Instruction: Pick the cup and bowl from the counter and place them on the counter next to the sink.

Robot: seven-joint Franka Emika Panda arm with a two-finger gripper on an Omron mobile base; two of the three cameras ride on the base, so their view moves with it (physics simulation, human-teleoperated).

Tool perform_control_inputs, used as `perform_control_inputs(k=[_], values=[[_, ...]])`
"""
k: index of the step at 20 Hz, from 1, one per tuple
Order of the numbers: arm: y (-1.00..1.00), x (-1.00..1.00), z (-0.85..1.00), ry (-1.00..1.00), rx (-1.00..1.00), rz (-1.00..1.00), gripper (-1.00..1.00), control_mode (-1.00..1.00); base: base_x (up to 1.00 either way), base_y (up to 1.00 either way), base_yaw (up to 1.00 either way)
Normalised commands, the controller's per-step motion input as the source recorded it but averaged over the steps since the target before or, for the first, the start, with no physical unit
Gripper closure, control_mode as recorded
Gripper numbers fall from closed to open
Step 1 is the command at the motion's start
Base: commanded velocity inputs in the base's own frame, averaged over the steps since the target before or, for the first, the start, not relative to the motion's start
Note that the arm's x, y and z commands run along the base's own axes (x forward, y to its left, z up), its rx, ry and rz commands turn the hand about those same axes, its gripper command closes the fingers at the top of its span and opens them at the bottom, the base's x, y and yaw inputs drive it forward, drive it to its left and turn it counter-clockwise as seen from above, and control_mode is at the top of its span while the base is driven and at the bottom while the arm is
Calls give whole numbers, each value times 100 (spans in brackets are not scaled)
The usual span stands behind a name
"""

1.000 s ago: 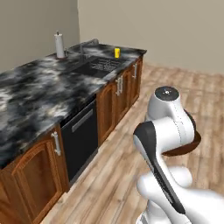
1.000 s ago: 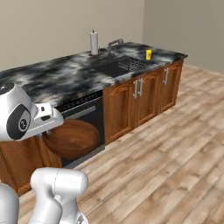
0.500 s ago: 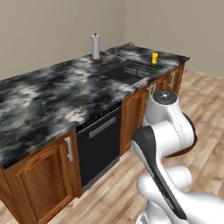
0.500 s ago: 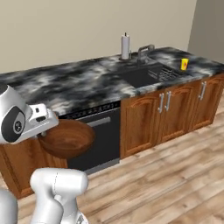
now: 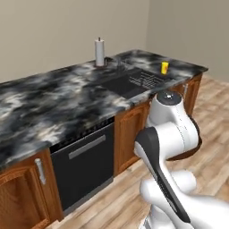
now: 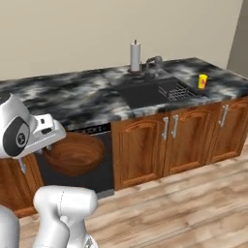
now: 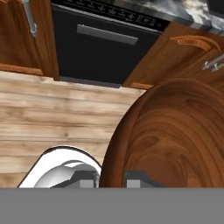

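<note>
My gripper [image 7: 111, 177] is shut on the rim of the reddish-brown bowl [image 7: 175, 140], one finger on each side of the wall. The bowl [image 6: 75, 154] hangs tilted in front of the cabinets, below the edge of the dark marble counter [image 6: 72, 99]. Its edge also peeks out behind my arm as a brown bowl rim [image 5: 195, 144]. The small yellow cup [image 6: 202, 81] stands upright on the counter [image 5: 44, 103] just right of the sink [image 6: 145, 94]. From the left, the cup [image 5: 164, 67] sits beyond the sink [image 5: 125, 85].
A paper towel roll [image 6: 135, 55] and a dark faucet [image 6: 150, 63] stand behind the sink. A wire dish rack [image 6: 181, 92] lies at the sink's right side. A black dishwasher [image 7: 100, 48] sits under the counter between wooden cabinets. Wooden floor stretches in front.
The whole picture has shifted: the base has moved, so the sink and cup now show closer and further right. The bowl stays held in the gripper.
</note>
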Motion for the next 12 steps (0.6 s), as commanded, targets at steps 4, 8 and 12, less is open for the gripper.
perform_control_inputs(k=[4, 8, 12], values=[[0, 0, 0, 0, 0, 0, 100, 100, 100, -89, 50], [0, 0, 0, 0, 0, 0, 100, 100, 100, -72, 56], [0, 0, 0, 0, 0, 0, 100, 100, 87, -59, 51]])
